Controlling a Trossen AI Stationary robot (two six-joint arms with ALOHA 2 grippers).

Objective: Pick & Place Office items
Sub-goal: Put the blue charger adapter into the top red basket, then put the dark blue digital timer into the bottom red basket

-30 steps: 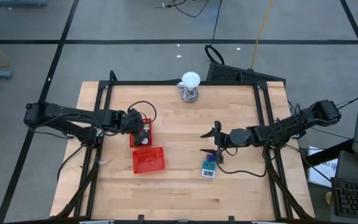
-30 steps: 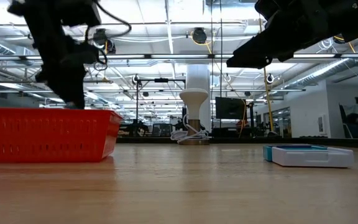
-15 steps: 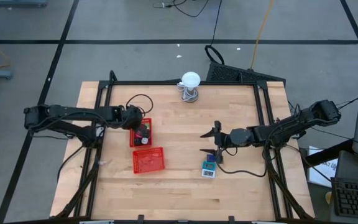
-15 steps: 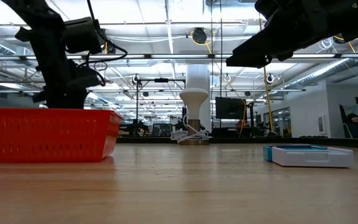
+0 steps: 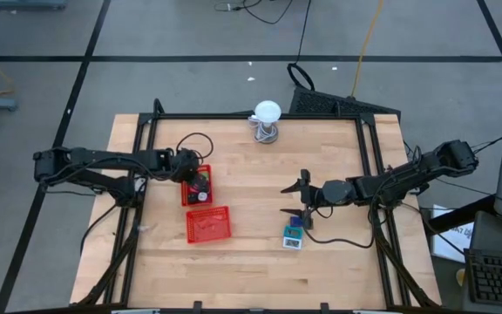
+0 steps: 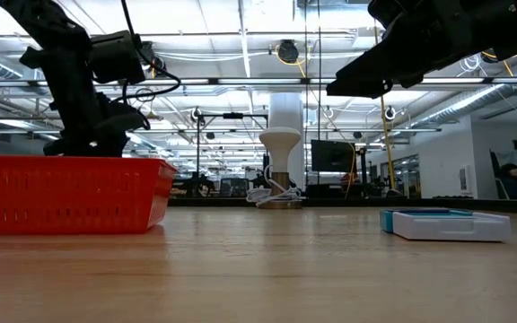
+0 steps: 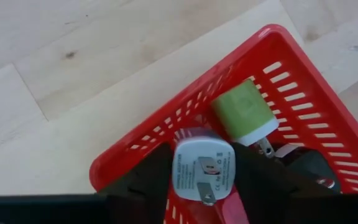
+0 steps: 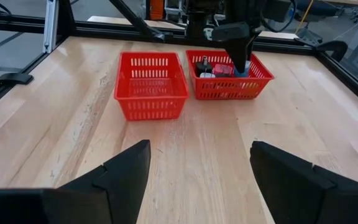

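My left gripper (image 5: 192, 177) reaches into the far red tray (image 5: 185, 201) and is opening around a white plug adapter (image 7: 204, 171). A green adapter (image 7: 244, 115) and dark and pink pieces (image 5: 202, 190) lie in that tray. The teal and white boxes lie flat on the table at the right, also in the low view (image 6: 442, 222). My right gripper (image 5: 301, 199) hangs open and empty above the table, just beyond the boxes. My left gripper has the white adapter between its two fingers, which stand on its two opposite sides (image 7: 179, 171). It comes slanting down from the table's left side. The adapter sits over the tray; whether it rests on the tray floor I cannot tell.
A second red mesh tray (image 5: 208, 224) stands just nearer than the first one and fills the low view's left (image 6: 61, 193). A white lamp on a solid base (image 5: 267, 122) is at the far edge. Bare wood lies between the trays and the boxes.
My left gripper has drawn back a little toward the table's left edge over the far tray and tipped, its wrist coming lower. My right arm has kept still.
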